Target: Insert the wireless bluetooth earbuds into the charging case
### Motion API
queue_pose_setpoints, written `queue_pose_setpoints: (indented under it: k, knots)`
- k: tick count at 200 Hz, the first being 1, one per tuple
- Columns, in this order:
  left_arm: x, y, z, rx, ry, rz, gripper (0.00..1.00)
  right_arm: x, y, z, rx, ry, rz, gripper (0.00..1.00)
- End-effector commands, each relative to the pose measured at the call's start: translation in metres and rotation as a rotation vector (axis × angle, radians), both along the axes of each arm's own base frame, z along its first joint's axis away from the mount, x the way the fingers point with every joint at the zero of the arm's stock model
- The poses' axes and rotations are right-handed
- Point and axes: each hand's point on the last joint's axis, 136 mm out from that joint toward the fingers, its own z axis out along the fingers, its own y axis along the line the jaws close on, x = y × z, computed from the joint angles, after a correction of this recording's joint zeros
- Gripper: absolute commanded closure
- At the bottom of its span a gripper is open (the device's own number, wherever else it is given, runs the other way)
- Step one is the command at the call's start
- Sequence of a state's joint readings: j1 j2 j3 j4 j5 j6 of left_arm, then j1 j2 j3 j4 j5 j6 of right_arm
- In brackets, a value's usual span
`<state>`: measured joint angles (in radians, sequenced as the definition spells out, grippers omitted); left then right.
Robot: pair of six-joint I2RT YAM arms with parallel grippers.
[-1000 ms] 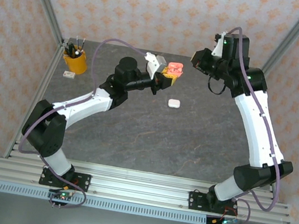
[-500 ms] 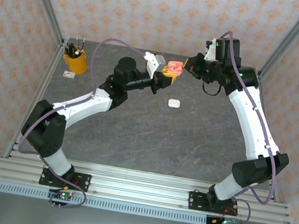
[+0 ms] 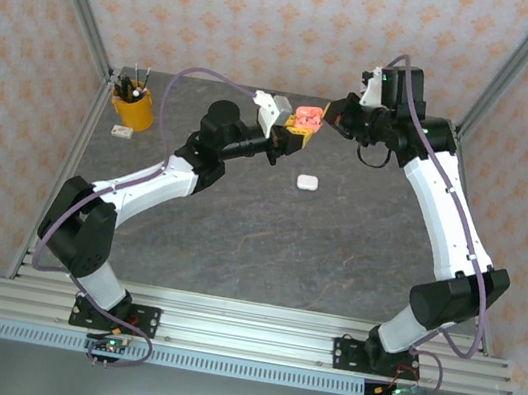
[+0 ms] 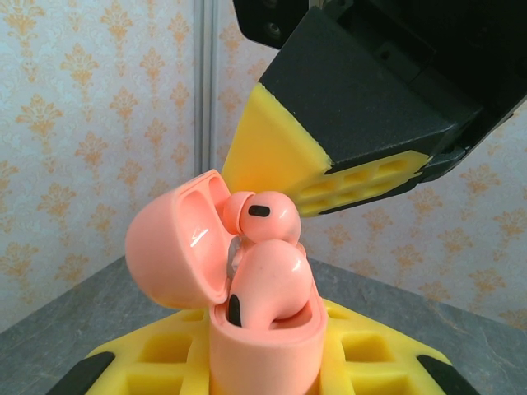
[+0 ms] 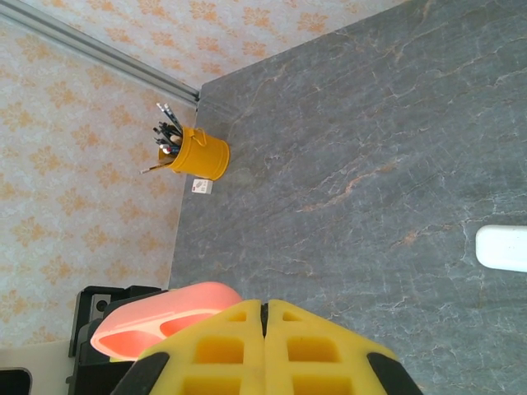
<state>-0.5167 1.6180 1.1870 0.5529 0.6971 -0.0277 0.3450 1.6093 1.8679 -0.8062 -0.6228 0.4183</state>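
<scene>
The left gripper (image 3: 297, 138) clamps the open pink case (image 4: 177, 247), its base cut off below, with two coral earbuds (image 4: 268, 284) standing in it, stems hidden, while the right gripper (image 5: 265, 322), fingers pressed together, hangs just behind the case, contact unclear.

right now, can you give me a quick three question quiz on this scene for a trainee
1. True or false: the pink case held in the left gripper has its lid open.
2. What stands at the far left corner of the table? A) a yellow cup of pens B) a blue bowl C) a red box
3. Fill in: the right gripper has its jaws ____.

Key: 1 true; 2 A; 3 shut.
</scene>
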Motion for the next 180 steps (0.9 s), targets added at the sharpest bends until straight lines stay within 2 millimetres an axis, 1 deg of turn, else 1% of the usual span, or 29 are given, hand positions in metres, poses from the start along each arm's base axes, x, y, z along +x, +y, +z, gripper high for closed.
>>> queue_pose_setpoints:
  k: [1, 82, 143, 180]
  knots:
    - [-0.006, 0.003, 0.028, -0.046, -0.069, 0.003, 1.0, -0.005, 0.012, 0.009, 0.042, -0.033, 0.074, 1.0]
    - [-0.004, 0.002, 0.023, -0.043, -0.056, 0.004, 1.0, -0.016, 0.011, 0.014, 0.049, -0.042, 0.096, 1.0]
    - [-0.003, 0.002, 0.022, -0.042, -0.051, 0.003, 1.0, -0.019, -0.001, 0.021, -0.002, -0.082, 0.058, 1.0]
    - [-0.003, 0.001, 0.021, -0.04, -0.049, 0.001, 1.0, -0.016, -0.006, 0.024, -0.021, -0.109, 0.029, 1.0]
